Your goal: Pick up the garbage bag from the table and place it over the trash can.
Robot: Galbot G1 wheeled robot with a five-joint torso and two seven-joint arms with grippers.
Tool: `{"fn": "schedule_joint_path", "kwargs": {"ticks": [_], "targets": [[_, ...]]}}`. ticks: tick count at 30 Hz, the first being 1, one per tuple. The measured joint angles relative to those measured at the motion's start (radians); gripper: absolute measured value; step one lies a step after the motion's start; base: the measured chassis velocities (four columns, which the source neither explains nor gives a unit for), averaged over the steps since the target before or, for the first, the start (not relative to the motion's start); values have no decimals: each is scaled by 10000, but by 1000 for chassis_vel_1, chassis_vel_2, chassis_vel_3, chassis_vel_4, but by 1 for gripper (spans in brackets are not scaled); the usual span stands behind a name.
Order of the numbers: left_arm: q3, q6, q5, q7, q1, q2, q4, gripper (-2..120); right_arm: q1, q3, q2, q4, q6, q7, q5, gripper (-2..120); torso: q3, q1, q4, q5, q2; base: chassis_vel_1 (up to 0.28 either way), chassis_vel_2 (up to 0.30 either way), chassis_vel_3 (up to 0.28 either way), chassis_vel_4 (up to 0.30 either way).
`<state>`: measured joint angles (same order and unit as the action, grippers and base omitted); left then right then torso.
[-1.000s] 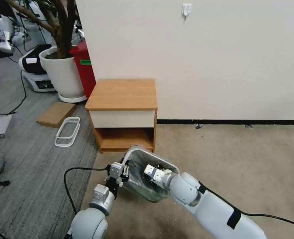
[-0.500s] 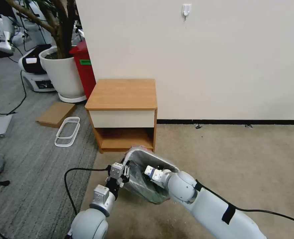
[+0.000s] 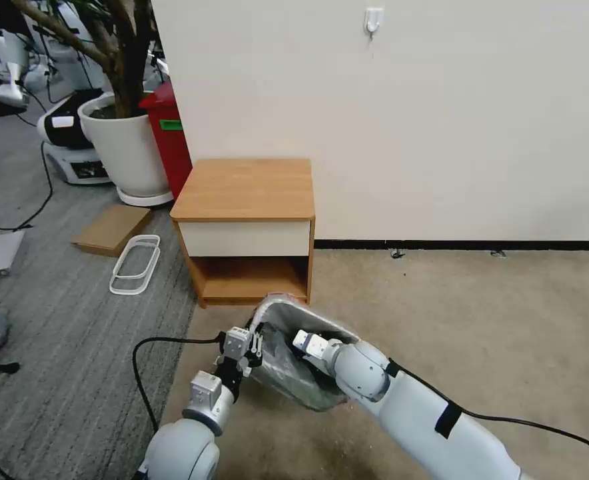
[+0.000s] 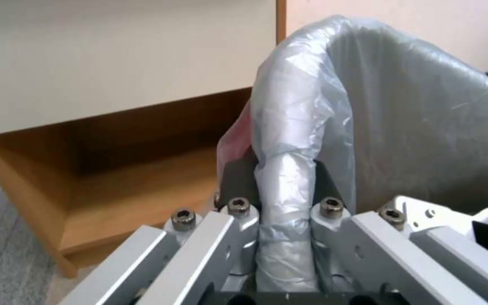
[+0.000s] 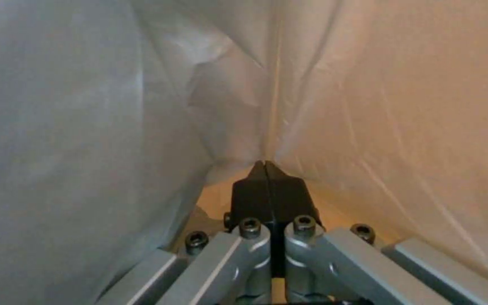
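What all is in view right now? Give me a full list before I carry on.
garbage bag: one, translucent grey with a pinkish-red edge, draped over and lining the bin
trash can: one, tilted on the beige carpet in front of the nightstand
table: one, orange-brown with a white drawer front, against the wall
plant pot: one, white, holds a tree, left of the table
red bin: one, behind the pot
cardboard piece: one, brown, on grey carpet
wall hook: one, white, high on the wall
left gripper: clamped on the bag-covered rim
right gripper: shut, inside the bag
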<state>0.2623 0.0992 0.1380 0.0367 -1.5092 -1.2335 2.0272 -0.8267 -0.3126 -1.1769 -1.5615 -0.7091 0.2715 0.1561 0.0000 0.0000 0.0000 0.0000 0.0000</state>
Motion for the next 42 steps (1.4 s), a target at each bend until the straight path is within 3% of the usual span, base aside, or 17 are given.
{"fn": "schedule_joint_path", "kwargs": {"ticks": [20, 36, 42], "targets": [[57, -1, 85, 4, 58, 3, -75, 6, -28, -46, -200, 181, -3, -675, -381, 0, 0, 0, 0, 0, 0, 0, 0, 0, 0], [203, 52, 418, 112, 411, 4, -516, 6, -316, -20, 15, -978, -4, -957, -849, 0, 0, 0, 0, 0, 0, 0, 0, 0, 0], [320, 27, 774, 285, 650, 72, -835, 6, -631, 447, 418, -2004, 1, -1019, -1225, 0, 0, 0, 0, 1, 0, 0, 0, 0, 0]]}}
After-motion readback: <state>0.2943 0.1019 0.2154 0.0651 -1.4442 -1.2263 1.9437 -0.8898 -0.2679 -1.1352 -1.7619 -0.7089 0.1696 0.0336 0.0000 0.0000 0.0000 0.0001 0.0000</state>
